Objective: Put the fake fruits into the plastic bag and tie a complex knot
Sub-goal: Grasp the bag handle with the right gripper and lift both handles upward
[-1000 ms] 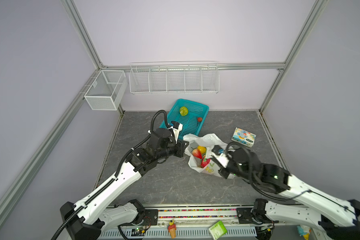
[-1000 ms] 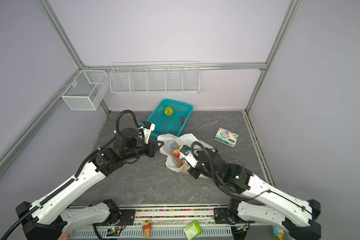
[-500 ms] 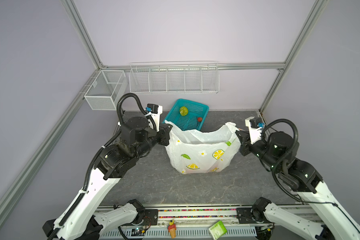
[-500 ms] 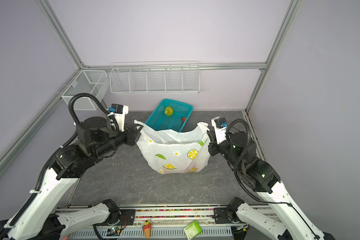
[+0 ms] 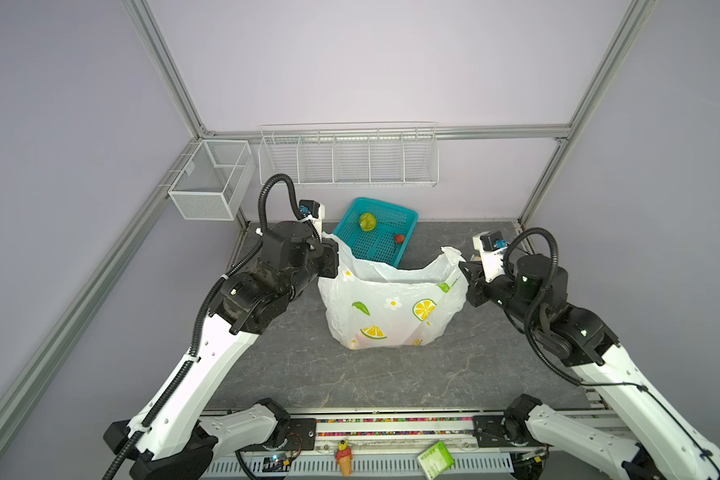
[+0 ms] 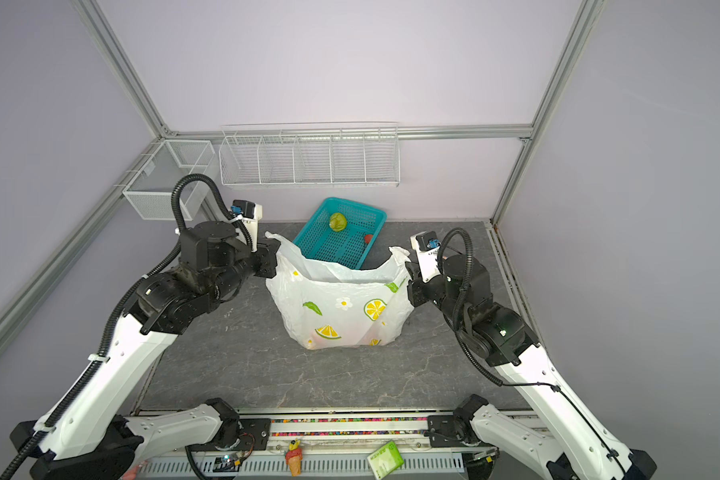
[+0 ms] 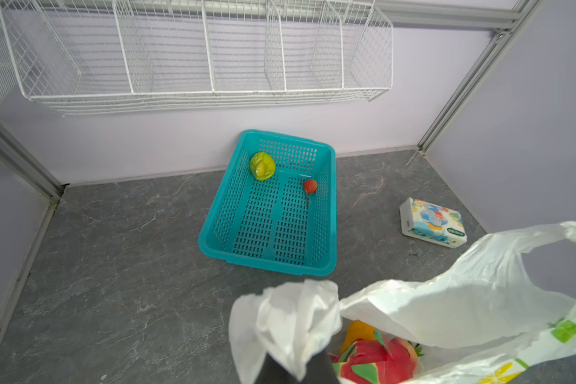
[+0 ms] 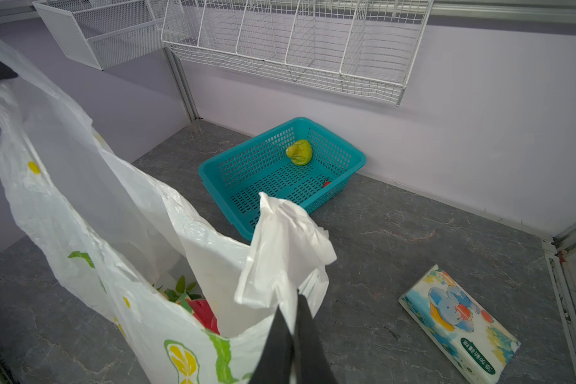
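Between both arms on the bench (image 5: 308,374), the plastic bag (image 5: 391,307) is standing open, the left gripper (image 7: 293,364) clamping one handle loop (image 7: 280,319) and the right gripper (image 8: 293,335) clamping the other. A dragon fruit (image 7: 376,359) is lying inside. Behind it, a green fruit (image 5: 367,221) and a strawberry (image 5: 399,238) are sitting in the teal basket (image 5: 385,202).

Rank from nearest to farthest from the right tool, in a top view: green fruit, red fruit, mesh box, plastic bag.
1. plastic bag, gripped by the right tool.
2. red fruit, basket's right side.
3. green fruit, basket's far left.
4. mesh box, left wall.
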Robot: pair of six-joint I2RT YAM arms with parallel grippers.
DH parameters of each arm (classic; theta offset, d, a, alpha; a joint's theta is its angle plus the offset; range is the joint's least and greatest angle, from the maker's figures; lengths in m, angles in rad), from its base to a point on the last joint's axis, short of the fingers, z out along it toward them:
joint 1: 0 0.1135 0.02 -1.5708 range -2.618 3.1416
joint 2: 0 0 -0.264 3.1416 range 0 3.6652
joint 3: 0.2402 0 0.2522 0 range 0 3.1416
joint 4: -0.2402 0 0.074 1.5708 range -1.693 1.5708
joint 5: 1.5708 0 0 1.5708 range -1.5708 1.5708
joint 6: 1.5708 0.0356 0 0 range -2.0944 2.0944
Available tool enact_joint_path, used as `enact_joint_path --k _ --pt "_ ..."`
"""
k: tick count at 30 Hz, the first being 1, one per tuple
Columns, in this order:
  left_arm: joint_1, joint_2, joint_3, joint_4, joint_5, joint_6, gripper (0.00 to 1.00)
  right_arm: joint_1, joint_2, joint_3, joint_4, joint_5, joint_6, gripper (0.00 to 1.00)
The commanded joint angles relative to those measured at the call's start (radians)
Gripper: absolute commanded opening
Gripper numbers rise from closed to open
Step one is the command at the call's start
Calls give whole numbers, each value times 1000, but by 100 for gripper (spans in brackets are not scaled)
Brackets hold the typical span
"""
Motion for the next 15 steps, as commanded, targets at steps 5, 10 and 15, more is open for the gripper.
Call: enact_joint_path --k 5,10,15 --pt "30 -22 -18 107 246 -70 0 -15 2 37 58 31 17 6" --pt "30 22 27 107 411 -91 0 -16 -8 78 13 99 -36 6" --pt "30 26 -8 97 349 -85 0 -30 43 11 -30 139 -39 7"
